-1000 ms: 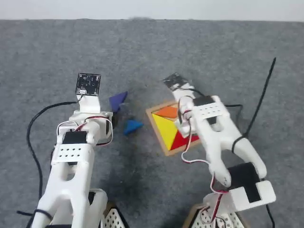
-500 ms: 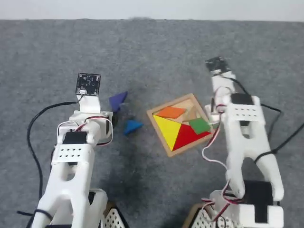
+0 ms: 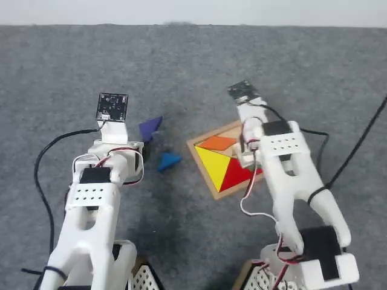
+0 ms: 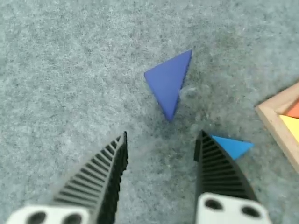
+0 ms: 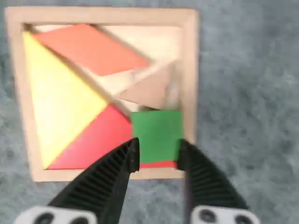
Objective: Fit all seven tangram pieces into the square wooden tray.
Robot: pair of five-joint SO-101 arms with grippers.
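The square wooden tray (image 5: 189, 70) holds an orange parallelogram (image 5: 91, 49), a yellow triangle (image 5: 56, 98), a red triangle (image 5: 91, 142) and a pale wood-coloured triangle (image 5: 149, 91). My right gripper (image 5: 158, 147) is opening over a green square (image 5: 156, 133), which hangs over the tray's corner and overlaps the red triangle. In the high view the right arm (image 3: 275, 151) covers the tray's (image 3: 208, 178) right half. My left gripper (image 4: 161, 136) stands open above the carpet, just short of a dark blue triangle (image 4: 168, 81), with a light blue triangle (image 4: 233, 145) beside one finger.
Both blue triangles (image 3: 150, 128) (image 3: 169, 161) lie on grey carpet between the left arm (image 3: 97, 181) and the tray. Black cables trail beside each arm. The carpet runs on bare toward the far edge.
The right arm swung right, off the tray, then back left over it. The green square, seen over the tray's right part half a second ago, is now under the arm. The left arm kept still.
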